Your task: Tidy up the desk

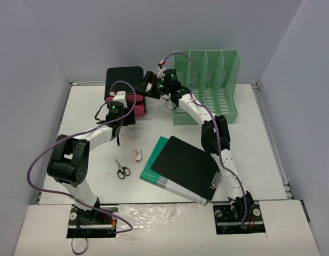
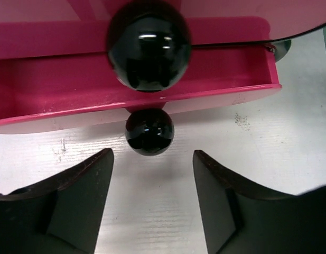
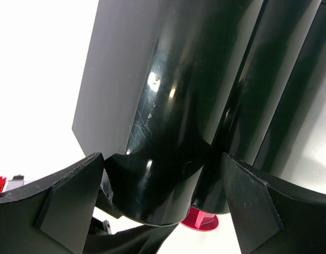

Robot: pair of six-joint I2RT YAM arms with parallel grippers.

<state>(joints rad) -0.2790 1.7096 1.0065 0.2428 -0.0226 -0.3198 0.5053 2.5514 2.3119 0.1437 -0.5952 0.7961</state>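
— Between the right gripper [image 3: 160, 159] jaws, what was that?
— A glossy black body [image 3: 173, 106], rounded, cut off by the frame. The jaws stood wide on either side of it; whether they pressed it I couldn't tell.
— And the left gripper [image 2: 152, 159]?
— Jaws apart, pinching nothing. A small black knob [image 2: 149, 131] on the pink drawer unit [image 2: 57, 79] sat just ahead of the gap, with a larger knob [image 2: 148, 45] beyond it. Both arms reached far forward, and the white desk [image 1: 249, 160] lay beneath the jaws.
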